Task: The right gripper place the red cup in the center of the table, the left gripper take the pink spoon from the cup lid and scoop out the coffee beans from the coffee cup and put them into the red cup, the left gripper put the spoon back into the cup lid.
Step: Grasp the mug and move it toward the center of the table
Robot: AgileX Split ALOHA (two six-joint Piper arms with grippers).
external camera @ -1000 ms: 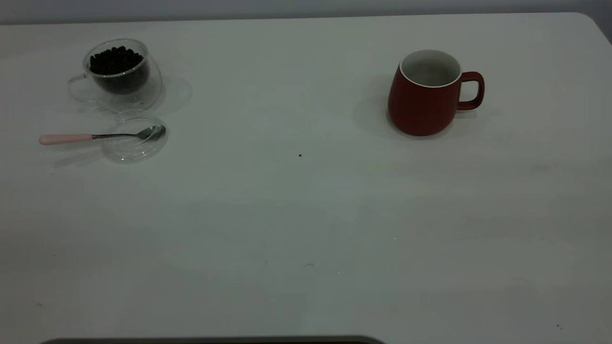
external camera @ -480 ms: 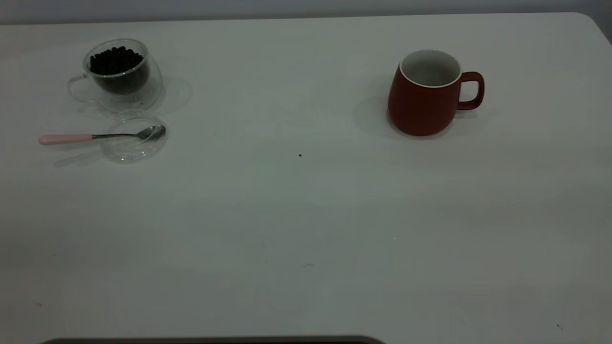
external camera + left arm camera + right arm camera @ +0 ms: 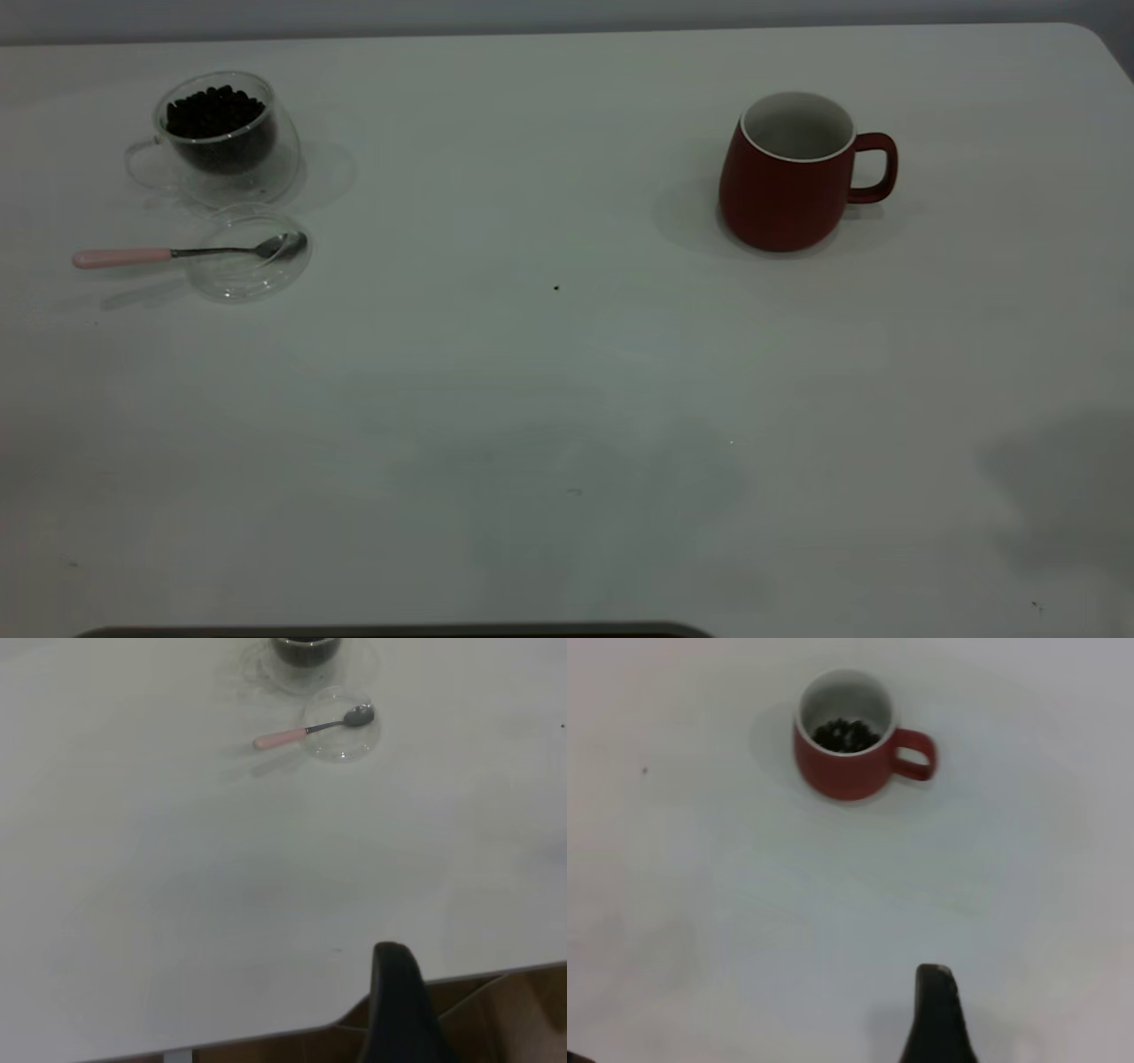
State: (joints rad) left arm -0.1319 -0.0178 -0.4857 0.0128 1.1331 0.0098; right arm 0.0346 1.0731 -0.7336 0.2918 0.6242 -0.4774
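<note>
Your red cup (image 3: 791, 177) stood right of the counter (image 3: 567, 399) centre, handle outward for the right end effector (image 3: 937, 1014) (finger state open, both arms).

Grey wall (image 3: 567, 16) runs behind the table's far edge. Brownish wooden floor (image 3: 523, 1010) visible past the near edge in the left wrist view. Lighting dim, even; soft shadows.

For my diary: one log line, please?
dark red ceramic mug: beans inside | pink-handled metal spoon: on clear glass lid | left gripper, right gripper: far off
</note>
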